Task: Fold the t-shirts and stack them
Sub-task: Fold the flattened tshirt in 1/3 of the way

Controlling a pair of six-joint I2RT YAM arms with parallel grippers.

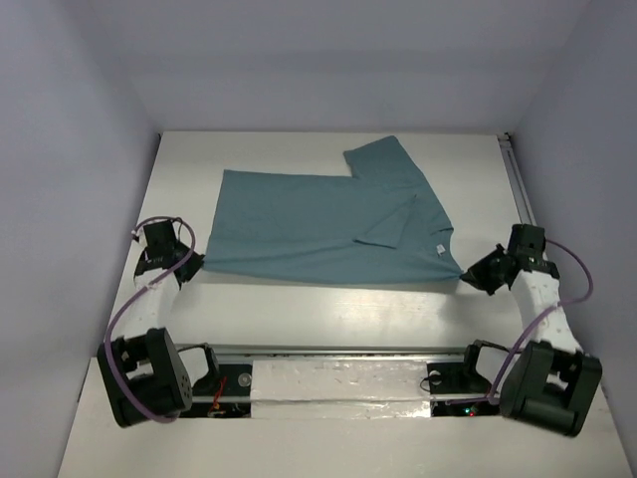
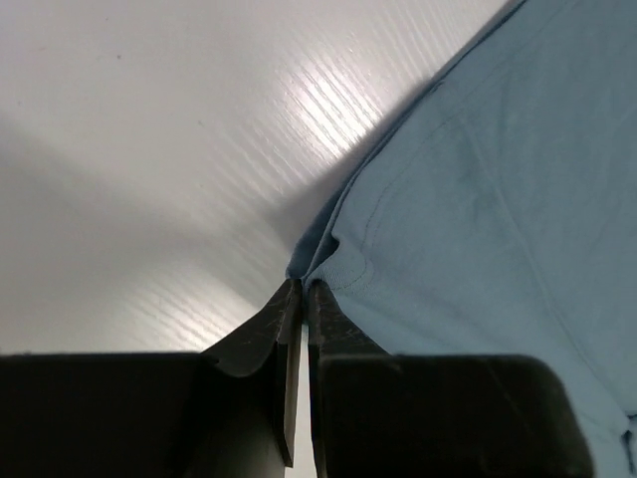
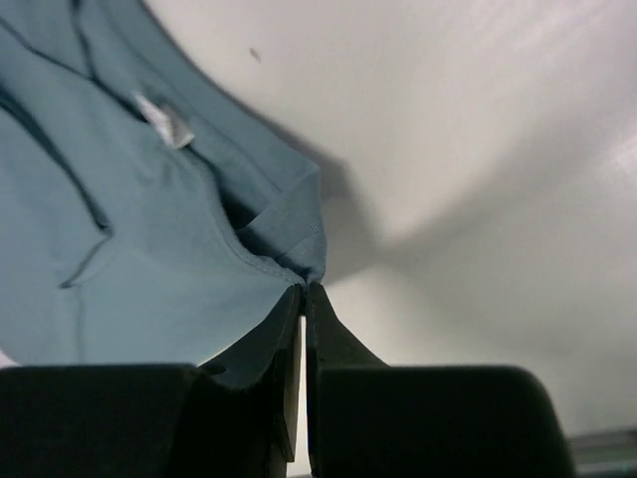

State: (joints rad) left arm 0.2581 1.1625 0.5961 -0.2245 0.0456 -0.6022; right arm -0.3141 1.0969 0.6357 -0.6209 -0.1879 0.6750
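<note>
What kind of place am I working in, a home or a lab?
Most likely a lab test cell: bare pale walls box in a plain white table, with two robot arms mounted on a rail at its near edge.

The left pincer [image 2: 302,288] and right pincer [image 3: 303,289] are clamped closed.

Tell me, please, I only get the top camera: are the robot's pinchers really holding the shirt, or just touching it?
Observer: Really holding. In the left wrist view the left gripper is shut on a hemmed corner of the t-shirt.
Operator: And the other pincher?
Observer: The right wrist view shows the right gripper shut on a corner too, where the fabric is doubled over.
Operator: What's the tiny white thing near it?
Observer: Up close it is a neck label, sewn by the collar seam. I cannot make out any writing on it.
</note>
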